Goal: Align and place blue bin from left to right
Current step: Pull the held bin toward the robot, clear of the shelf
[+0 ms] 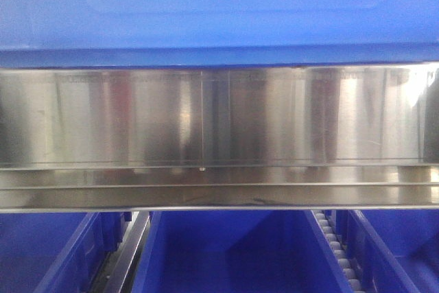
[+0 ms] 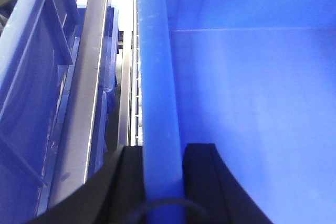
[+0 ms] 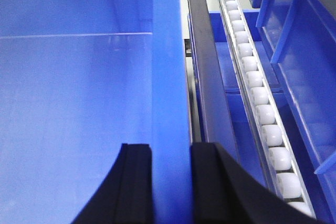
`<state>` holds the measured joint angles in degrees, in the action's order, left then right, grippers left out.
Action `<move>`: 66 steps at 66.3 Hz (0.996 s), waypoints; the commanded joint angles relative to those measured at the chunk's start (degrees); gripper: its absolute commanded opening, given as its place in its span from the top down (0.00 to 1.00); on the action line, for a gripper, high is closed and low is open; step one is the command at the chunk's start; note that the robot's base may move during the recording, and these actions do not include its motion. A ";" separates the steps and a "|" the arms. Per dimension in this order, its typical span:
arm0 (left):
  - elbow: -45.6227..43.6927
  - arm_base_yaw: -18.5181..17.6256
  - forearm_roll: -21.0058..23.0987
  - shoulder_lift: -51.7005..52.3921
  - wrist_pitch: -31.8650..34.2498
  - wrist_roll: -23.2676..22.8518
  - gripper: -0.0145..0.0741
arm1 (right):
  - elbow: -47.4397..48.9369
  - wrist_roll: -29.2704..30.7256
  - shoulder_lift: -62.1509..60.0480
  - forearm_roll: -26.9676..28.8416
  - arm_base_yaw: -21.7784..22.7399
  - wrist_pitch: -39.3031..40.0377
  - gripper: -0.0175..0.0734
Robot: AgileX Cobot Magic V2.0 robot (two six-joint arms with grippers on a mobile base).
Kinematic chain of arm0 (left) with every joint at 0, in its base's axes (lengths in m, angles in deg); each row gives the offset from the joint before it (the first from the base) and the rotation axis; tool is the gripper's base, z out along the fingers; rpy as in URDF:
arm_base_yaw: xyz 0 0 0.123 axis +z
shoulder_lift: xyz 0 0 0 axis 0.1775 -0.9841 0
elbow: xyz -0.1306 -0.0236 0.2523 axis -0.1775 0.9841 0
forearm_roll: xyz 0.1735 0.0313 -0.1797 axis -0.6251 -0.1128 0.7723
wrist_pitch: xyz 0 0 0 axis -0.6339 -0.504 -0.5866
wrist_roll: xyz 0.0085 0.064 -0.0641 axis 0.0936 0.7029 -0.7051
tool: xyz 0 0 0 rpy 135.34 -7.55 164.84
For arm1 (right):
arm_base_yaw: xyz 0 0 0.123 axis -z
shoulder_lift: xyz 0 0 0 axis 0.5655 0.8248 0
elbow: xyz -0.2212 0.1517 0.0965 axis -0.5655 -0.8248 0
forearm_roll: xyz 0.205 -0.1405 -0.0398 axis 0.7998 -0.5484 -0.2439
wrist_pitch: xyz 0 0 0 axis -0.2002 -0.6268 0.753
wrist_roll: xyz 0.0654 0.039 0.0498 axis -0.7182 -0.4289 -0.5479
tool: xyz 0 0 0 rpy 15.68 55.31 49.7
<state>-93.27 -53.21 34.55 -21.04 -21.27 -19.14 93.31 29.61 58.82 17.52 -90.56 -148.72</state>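
Left wrist-mounted view is filled by the large, bright blue bin (image 2: 252, 103) of smooth plastic, looked into from above, with its left wall rim running up the picture. That rim is straddled by the left gripper (image 2: 163, 150): one black finger is pressed against the outer face of the wall and the other against the inner face, so the wall is clamped between them.

On the far side of the blue bin, in the right wrist-mounted view, the right wall is gripped in the same way by the right gripper (image 3: 171, 148), with a black finger set tight on each face.

Just beside the blue bin's right wall a dark grey metal rail (image 3: 207, 77) is seen. Beyond it lies a track of white plastic rollers (image 3: 257, 98), and then a ribbed blue crate (image 3: 302, 51). Just beside the blue bin's left wall a brushed grey metal bar (image 2: 86, 103) is seen, with a second ribbed blue container (image 2: 29, 103) past it.

In the exterior front-facing view another, darker blue bin is found low in the middle lane, between a bar and a roller track. Above it a polished stainless steel panel (image 1: 219, 118) spans the whole width, and the blue bin's smooth plastic wall (image 1: 219, 5) is seen above that panel
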 commanded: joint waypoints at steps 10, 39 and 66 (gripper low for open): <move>-1.12 -0.66 3.24 0.20 6.77 0.48 0.96 | 1.03 0.89 -0.01 -0.06 -0.21 8.25 0.90; -1.12 -0.66 3.24 0.20 6.77 0.48 0.96 | 1.03 0.89 -0.01 -0.06 -0.21 8.25 0.90; -1.12 -0.66 3.00 0.20 6.77 0.48 0.96 | 1.03 0.89 -0.01 -0.06 -0.21 8.46 0.90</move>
<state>-93.27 -53.21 34.55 -21.04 -21.27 -19.14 93.31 29.73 58.82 17.52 -90.47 -148.72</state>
